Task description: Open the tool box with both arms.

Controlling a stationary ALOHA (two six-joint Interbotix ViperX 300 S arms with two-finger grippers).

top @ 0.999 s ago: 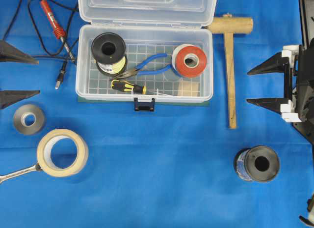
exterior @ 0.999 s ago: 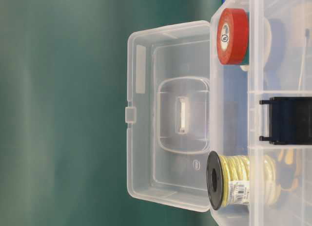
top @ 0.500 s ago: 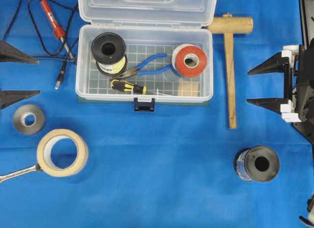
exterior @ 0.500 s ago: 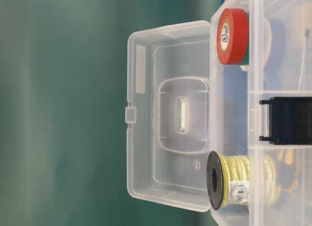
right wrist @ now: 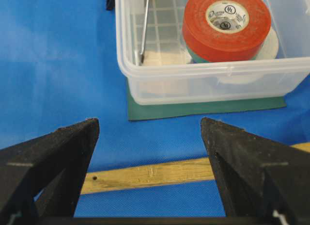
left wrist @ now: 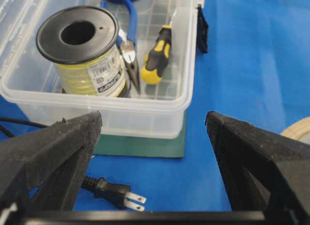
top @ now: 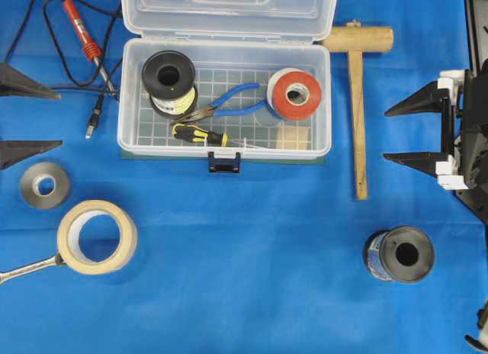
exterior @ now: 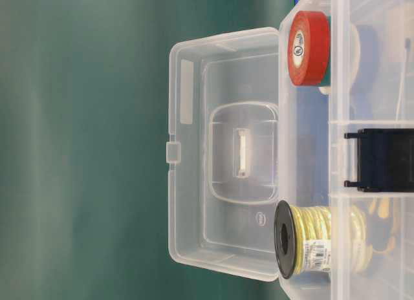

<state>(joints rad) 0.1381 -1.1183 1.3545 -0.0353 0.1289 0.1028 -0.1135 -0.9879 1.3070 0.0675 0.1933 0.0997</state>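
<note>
The tool box (top: 267, 151) stands open at the top middle of the blue cloth, its clear lid (top: 229, 11) tipped back and its black latch (top: 224, 163) hanging at the front. Inside lie a yellow wire spool (top: 169, 81), blue pliers (top: 229, 101), a screwdriver (top: 198, 134) and red tape (top: 296, 94). My left gripper (top: 60, 120) is open and empty, well left of the box. In the left wrist view that gripper (left wrist: 153, 117) faces the box's end wall (left wrist: 145, 120). My right gripper (top: 384, 134) is open and empty to the right; in its wrist view it (right wrist: 149, 122) hovers over the mallet handle (right wrist: 150, 174).
A wooden mallet (top: 357, 102) lies between the box and my right gripper. A red soldering iron (top: 82, 30) and its plug (top: 93, 123) lie to the left. A grey tape roll (top: 44, 185), masking tape (top: 97, 236) and a black spool (top: 402, 255) sit nearer the front.
</note>
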